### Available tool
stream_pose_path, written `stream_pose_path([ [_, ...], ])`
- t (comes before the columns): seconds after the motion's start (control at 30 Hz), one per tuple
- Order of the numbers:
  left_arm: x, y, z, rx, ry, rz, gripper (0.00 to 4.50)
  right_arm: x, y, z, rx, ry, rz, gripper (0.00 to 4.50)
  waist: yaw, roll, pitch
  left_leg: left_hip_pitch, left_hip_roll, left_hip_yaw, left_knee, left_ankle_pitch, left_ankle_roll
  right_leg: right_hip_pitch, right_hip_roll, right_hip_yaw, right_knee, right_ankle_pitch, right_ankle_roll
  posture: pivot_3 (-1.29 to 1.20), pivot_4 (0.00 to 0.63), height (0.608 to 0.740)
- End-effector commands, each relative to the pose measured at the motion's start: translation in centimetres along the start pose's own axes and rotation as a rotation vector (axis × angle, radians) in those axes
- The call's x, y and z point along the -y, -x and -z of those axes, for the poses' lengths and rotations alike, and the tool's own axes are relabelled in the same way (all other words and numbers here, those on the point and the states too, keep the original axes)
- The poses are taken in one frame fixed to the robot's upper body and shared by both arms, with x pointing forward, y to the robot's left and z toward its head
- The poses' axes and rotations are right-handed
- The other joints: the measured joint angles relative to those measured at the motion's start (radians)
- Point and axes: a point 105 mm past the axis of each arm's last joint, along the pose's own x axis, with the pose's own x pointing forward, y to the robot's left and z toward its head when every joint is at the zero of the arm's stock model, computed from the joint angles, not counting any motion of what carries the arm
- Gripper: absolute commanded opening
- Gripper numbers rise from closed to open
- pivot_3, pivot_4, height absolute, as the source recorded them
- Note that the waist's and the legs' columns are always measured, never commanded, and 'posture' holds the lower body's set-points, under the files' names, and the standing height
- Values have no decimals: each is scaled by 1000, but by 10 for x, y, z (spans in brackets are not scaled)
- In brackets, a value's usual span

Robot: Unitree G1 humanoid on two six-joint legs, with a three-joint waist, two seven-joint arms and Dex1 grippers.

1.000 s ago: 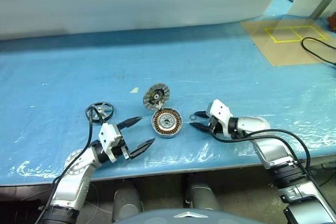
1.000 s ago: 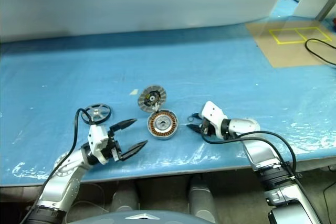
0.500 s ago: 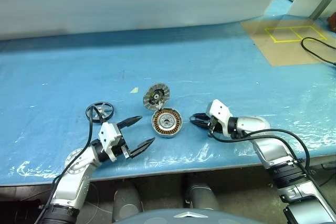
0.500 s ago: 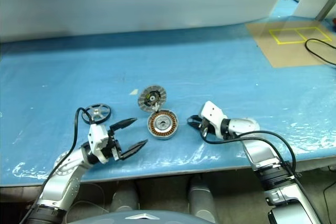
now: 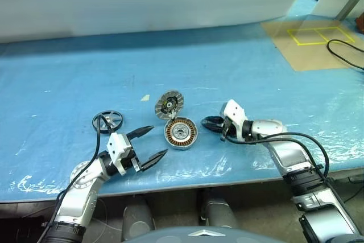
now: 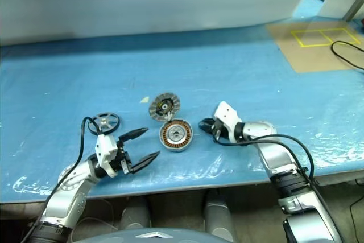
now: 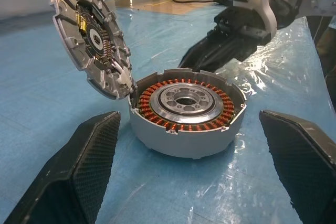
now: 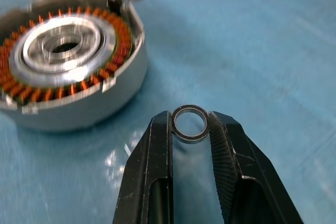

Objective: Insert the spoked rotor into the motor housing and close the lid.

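Observation:
The motor housing (image 5: 181,132) sits open on the blue sheet, its copper windings showing around a pale centre (image 7: 186,108). Its lid (image 5: 169,104) stands tilted up behind it on the rim, segmented face forward. The spoked rotor (image 5: 107,121) lies flat to the left, just beyond my left gripper (image 5: 157,141), which is open, empty and faces the housing. Just right of the housing, my right gripper (image 5: 206,122) hangs a little above the sheet. It is shut on a small metal washer ring (image 8: 191,140), pinched between its fingertips.
A blue plastic sheet (image 5: 239,72) covers the table, whose front edge runs just below both arms. At the far right lie a brown board with a yellow tape square (image 5: 311,36) and a black cable (image 5: 341,49). A pale wall closes the back.
My right gripper shut on the small ring, lifted it off the sheet and moved up and left, closer to the housing. The left arm stayed still.

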Motion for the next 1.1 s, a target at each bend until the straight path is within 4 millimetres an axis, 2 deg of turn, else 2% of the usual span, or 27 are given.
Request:
stream_pose_path([
  [0.03,-3,1,-7,17,-29,-4,4500,3,3,-44,124,53,-4,616,1,0,0,0,0,0,0,1,-1,-2,0,0,0,0,0,0,150,740],
  [0.17,-3,2,-7,15,-30,-7,4500,-11,-3,-68,175,70,-79,616,2,0,0,0,0,0,-1,1,-2,-2,0,0,0,0,0,0,150,740],
  [0.27,-1,3,-7,14,-29,-10,4500,-27,-7,-74,164,84,-165,616,3,0,0,0,0,0,0,1,-2,-2,0,0,0,0,0,0,150,740],
  [0.37,0,4,-7,12,-27,-14,4500,-44,-10,-67,102,124,-252,616,3,0,0,0,0,0,0,1,-2,-2,0,0,1,0,0,0,150,740],
  [0.6,2,5,-6,14,-23,-22,4500,-65,-16,-54,35,140,-352,616,3,0,0,0,0,0,0,1,-2,-2,0,0,1,0,0,0,150,740],
  [0.9,2,1,-9,29,-29,-27,4500,-69,-32,-37,-18,179,-353,616,3,0,0,0,0,0,1,1,-3,-2,0,0,2,0,0,0,150,740],
  [1.1,4,0,-10,32,-27,-32,4500,-64,-34,-30,-41,188,-334,616,3,0,0,0,0,0,1,1,-3,-2,0,0,2,0,0,0,150,740],
])
